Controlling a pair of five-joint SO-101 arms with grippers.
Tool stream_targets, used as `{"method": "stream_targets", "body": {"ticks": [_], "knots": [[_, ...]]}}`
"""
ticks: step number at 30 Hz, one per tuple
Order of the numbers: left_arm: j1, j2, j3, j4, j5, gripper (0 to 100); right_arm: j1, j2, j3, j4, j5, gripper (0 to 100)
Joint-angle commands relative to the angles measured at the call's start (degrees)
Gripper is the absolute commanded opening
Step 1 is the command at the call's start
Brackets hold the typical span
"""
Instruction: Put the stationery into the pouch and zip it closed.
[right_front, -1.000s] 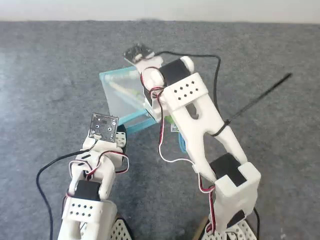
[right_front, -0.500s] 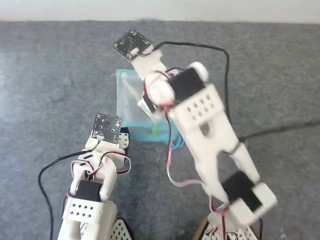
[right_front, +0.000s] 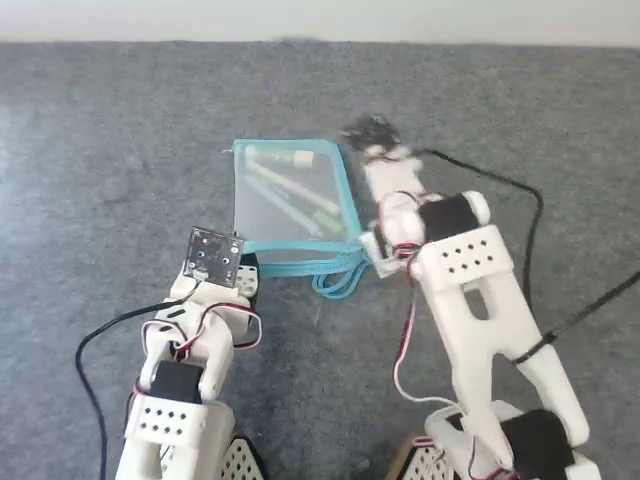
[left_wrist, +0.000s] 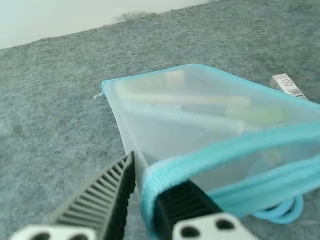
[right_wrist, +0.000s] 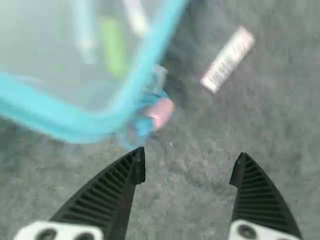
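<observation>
Right arm has swung off the pouch (right_front: 290, 205), which now lies flat mid-table. Right jaws hang wide open, empty, above its zip pull (right_wrist: 159, 112). Left jaws pinch its near edge. An eraser (right_wrist: 227, 60) lies outside; zipping now would likely leave it out.

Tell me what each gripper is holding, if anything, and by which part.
The left gripper grips the pouch by its teal zipper edge, near a corner. The right gripper is open, holding nothing.
</observation>
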Motion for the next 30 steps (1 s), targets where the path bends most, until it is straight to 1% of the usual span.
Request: {"method": "stream_targets", "body": {"ticks": [1,3,7,12,16,21,27,30], "knots": [[-3.43,-0.26,-1.45,-1.76,0.00,1,2.59,-1.71,3.96,-6.55,-3.69,28.1],[-4.84,-0.26,-1.54,-1.76,0.00,1,2.42,-0.75,4.04,-7.08,-4.13,28.1],[-5.45,-0.26,-1.54,-1.58,0.00,1,2.33,2.86,3.96,-7.60,-4.22,28.1],[-5.45,-0.26,-1.54,-1.49,0.00,1,2.68,8.66,3.16,-11.91,-3.87,28.1],[-5.36,-0.26,-1.36,-1.49,0.00,1,2.68,13.67,-5.01,-10.95,-3.78,28.1],[-5.36,-0.26,-1.36,-1.67,0.00,1,2.77,22.64,-18.02,-3.91,-4.04,28.0],[-5.19,-0.26,-1.36,-1.76,-0.35,1,2.77,33.36,-27.34,-3.82,-4.31,28.0],[-5.36,-0.26,-1.36,-1.76,-0.35,1,2.77,37.58,-29.63,-4.00,-4.31,28.0]]}}
